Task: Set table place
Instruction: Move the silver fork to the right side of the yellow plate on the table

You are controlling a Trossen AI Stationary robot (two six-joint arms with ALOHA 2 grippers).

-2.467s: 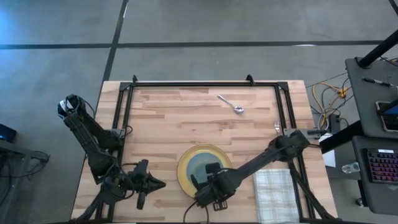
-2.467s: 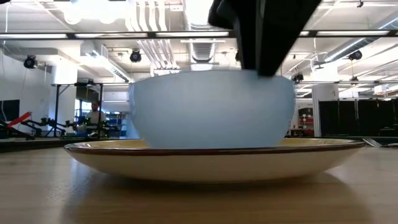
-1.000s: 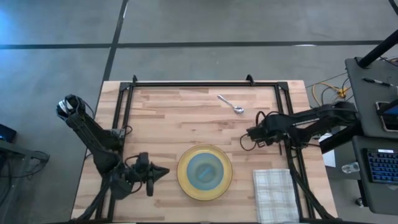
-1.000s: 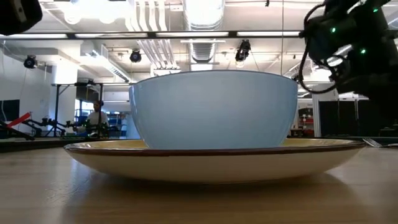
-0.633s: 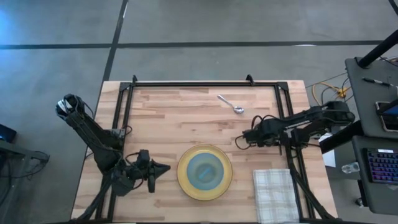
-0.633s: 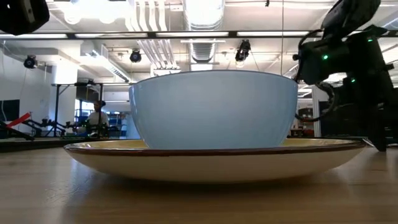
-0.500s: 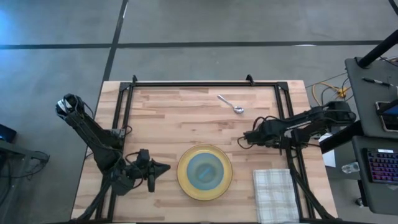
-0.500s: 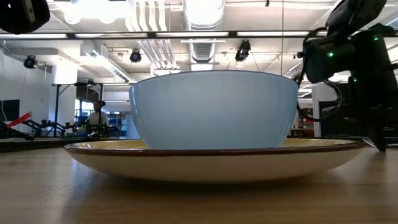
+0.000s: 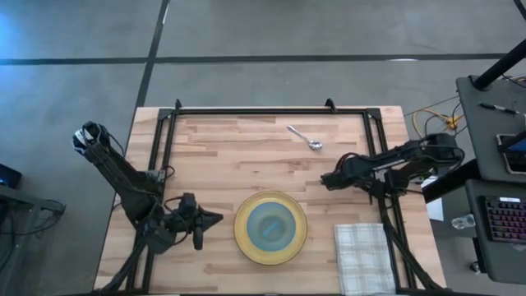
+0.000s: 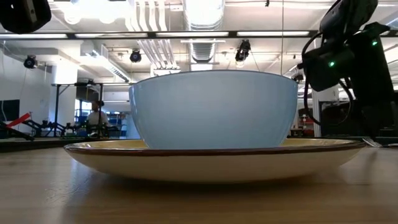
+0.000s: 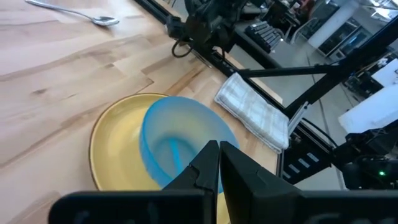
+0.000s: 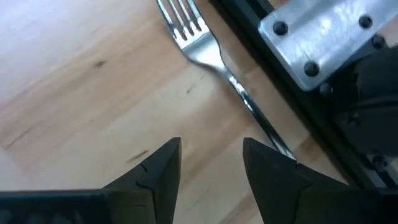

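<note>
The yellow plate point(image 9: 270, 228) sits near the table's near edge with the translucent blue bowl point(image 9: 269, 224) resting on its base inside it; both fill the low view point(image 10: 214, 112). The silver spoon point(image 9: 305, 138) lies toward the far edge. The checked napkin point(image 9: 363, 257) lies flat at the near right corner. The silver fork point(image 12: 205, 50) lies by the right frame rail, and its handle runs back beside one finger of my right gripper point(image 12: 211, 158). That gripper is open just above the wood point(image 9: 325, 179). My left gripper point(image 9: 215, 219) is shut and hovers left of the plate point(image 11: 219, 163).
Black frame rails point(image 9: 378, 156) run along the table's left, right and far sides, and one with a metal bracket point(image 12: 317, 43) lies right beside the fork. Bare wood point(image 9: 222, 156) spreads across the far left of the table. Cables and a desk stand beyond the right edge.
My right arm has come down toward the table beside the fork and shifted a long way toward the right and far edges. My left gripper has drifted slightly toward the far edge. Plate, bowl, spoon and napkin have stayed put.
</note>
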